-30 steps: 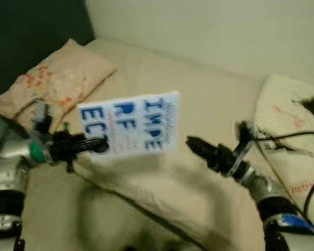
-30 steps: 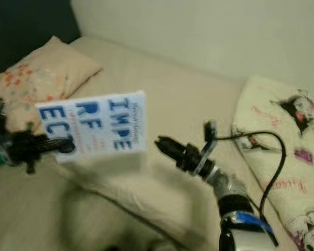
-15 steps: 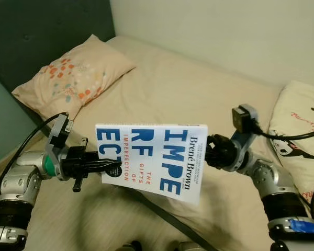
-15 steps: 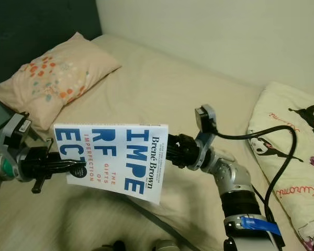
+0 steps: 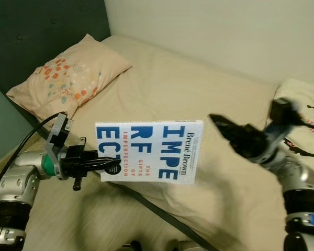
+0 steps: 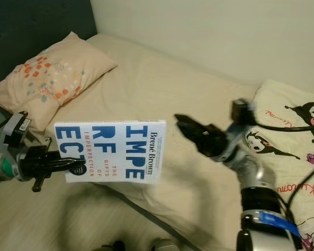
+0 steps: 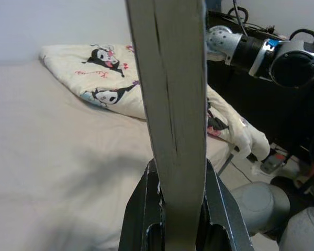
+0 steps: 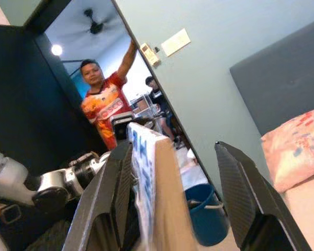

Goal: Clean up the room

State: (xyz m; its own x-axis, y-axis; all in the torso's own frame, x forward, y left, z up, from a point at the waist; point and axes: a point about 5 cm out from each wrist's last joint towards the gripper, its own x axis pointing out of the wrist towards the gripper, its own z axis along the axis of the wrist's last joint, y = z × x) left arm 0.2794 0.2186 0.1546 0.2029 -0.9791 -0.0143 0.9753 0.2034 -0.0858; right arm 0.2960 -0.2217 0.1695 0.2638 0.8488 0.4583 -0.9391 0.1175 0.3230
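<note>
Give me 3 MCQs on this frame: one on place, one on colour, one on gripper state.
1. Where is the white paperback book with big blue letters?
A. flat on the mattress
B. held in the air over the beige bed
C. on the pillow

2. What colour is the peach pillow's pattern?
A. orange and teal spots
B. black stripes
C. plain, no pattern

3. What is the state of the right gripper?
A. shut on the book
B. shut on the cartoon-print blanket
C. open, apart from the book

Answers:
1 B: the left gripper clamps the book's edge, and the book hangs above the bed.
2 A: orange and teal spots show on the pillow near the dark headboard.
3 C: its fingers are spread, with a gap to the book's edge; the cartoon-print blanket lies beyond it.
</note>
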